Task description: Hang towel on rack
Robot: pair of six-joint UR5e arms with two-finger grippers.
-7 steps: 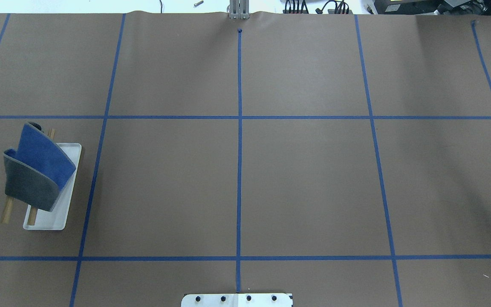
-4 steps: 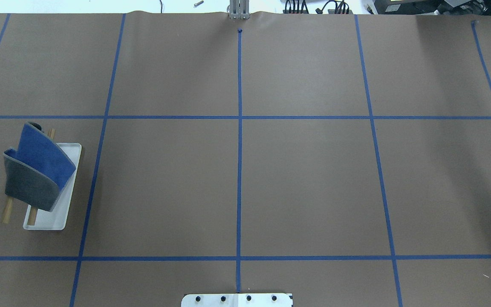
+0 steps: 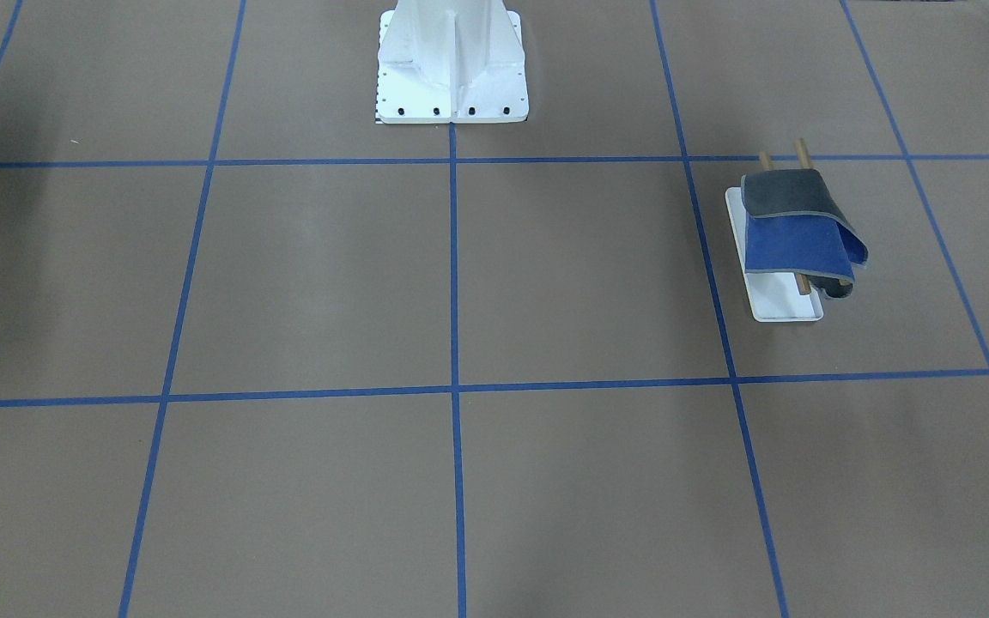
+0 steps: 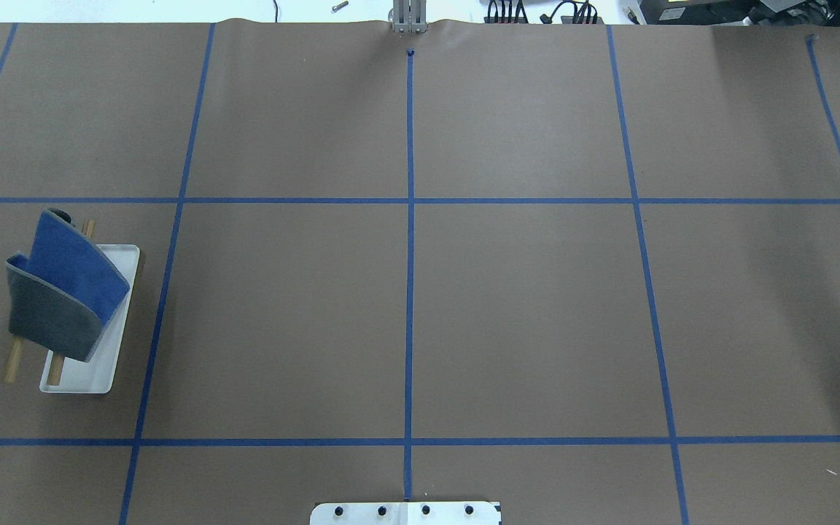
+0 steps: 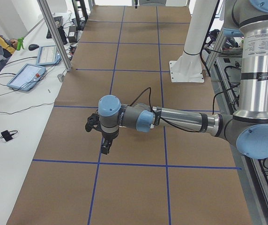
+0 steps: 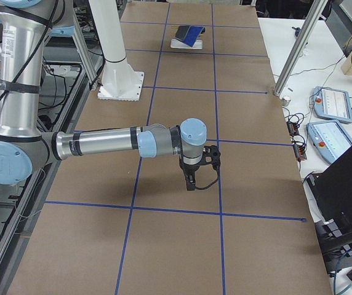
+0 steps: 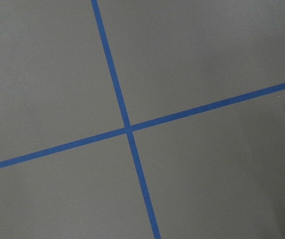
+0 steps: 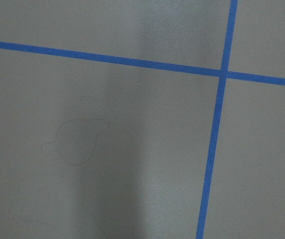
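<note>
**Towel**: draped over both wooden rods of the rack, grey and blue faces showing. It sits at the left edge of the overhead view, mid-height, with no gripper on it.
**Left gripper**: centre of the left-end view, over bare table; opening cannot be told.
**Right gripper**: centre of the right-end view, with the towel well apart at top centre; opening cannot be told.
**Hidden:** the cloth covers the rod middles.
**Surroundings:** white pedestal, blue tape grid.

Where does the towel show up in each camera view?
Front-facing: towel right of centre, draped on the rack.
Overhead: towel far left.
Exterior left: not visible.
Exterior right: towel top centre, far off.
Left wrist: absent.
Right wrist: absent.
Shared landmark: white pedestal, in all four exterior views.
</note>
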